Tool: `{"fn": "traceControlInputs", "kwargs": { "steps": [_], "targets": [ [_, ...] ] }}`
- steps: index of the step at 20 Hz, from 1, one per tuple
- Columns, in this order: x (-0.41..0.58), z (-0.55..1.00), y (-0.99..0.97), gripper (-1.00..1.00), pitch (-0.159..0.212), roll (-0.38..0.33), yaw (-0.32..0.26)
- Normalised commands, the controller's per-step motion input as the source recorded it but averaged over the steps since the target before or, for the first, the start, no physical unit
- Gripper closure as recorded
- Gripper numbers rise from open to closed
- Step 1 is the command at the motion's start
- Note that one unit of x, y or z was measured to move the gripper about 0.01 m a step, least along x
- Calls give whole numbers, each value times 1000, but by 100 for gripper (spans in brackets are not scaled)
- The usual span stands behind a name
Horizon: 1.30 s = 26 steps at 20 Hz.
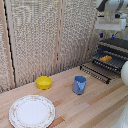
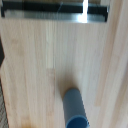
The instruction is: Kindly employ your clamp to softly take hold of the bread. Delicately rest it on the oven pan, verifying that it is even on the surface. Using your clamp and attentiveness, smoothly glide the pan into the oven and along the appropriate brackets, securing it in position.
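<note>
We see the white-and-black robot arm [image 1: 111,6] at the exterior view's upper right, its white boxy pincer [image 1: 111,35] hanging downward. Its short dark fingers are too small and blurred for us to judge their spacing. The wrist view shows no fingers.

Exterior view: oven [image 1: 113,47] cut off at right edge; clamp [image 1: 111,33] fingers too blurred to read their spacing. Wrist view: blue cup [image 2: 75,108] cropped by frame edge, fingers unseen.
</note>
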Motion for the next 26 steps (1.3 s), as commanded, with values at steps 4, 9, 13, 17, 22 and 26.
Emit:
{"fn": "traceControlInputs", "kwargs": {
  "steps": [4, 9, 13, 17, 22, 26],
  "targets": [
    [167, 137, 435, -100, 143, -155, 152],
    [127, 1, 26, -100, 43, -251, 230],
    [-86, 0, -74, -100, 0, -294, 239],
    [-98, 0, -66, -100, 7, -293, 242],
    [-139, 0, -6, -100, 99, -277, 249],
    [-195, 47, 6, -100, 204, -240, 249]
  ]
}}
